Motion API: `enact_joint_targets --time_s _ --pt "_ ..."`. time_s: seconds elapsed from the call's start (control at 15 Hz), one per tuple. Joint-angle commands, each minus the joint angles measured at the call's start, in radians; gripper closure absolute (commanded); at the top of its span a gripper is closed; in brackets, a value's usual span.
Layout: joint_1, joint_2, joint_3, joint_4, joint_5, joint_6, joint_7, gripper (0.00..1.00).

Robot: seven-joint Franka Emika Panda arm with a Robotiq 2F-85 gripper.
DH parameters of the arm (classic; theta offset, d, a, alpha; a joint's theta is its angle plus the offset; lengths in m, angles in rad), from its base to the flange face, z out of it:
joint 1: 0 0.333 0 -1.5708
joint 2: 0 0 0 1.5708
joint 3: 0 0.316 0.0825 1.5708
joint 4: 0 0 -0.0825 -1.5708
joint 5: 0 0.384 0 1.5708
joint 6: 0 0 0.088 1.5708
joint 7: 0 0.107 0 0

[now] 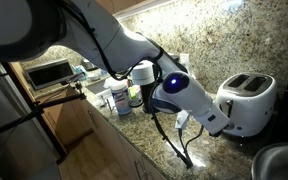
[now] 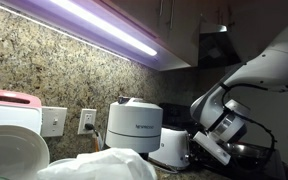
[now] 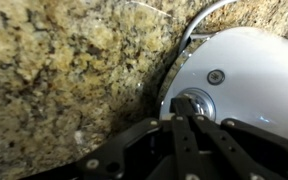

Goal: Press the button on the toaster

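Note:
The white glossy two-slot toaster (image 1: 250, 100) stands on the granite counter against the backsplash; it also shows in an exterior view (image 2: 172, 147) and fills the right of the wrist view (image 3: 249, 80). My gripper (image 1: 222, 112) is shut, fingertips together, at the toaster's end face. In the wrist view the closed fingertips (image 3: 187, 104) rest on a round chrome-ringed button (image 3: 196, 103) low on that white face. A smaller button (image 3: 216, 77) sits above the chrome-ringed one. The toaster's slots are hidden in the wrist view.
A silver toaster oven (image 1: 48, 73) stands at the far end of the counter, with bottles (image 1: 119, 97) beside it. A white capsule coffee machine (image 2: 134, 125) and wall outlets (image 2: 87, 121) are near. A cable (image 1: 184, 150) trails off the counter. The granite backsplash (image 3: 74, 70) is close.

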Motion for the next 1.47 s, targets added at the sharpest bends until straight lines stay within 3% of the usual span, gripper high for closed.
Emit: enact_joint_targets --time_s 0.0,0.53,0.6,1.0,1.4 --pt "0.004 -0.012 0.002 0.02 0.012 0.016 0.016 1.0" --pt "0.028 -0.011 -0.041 -0.014 -0.006 -0.002 0.049 1.0" --pt "0.011 -0.018 -0.022 -0.033 -0.078 0.022 0.111 1.0" --pt "0.003 -0.019 -0.025 -0.044 -0.21 0.009 0.251 1.0" --pt "-0.052 -0.015 0.067 0.016 -0.164 0.065 0.195 1.0"
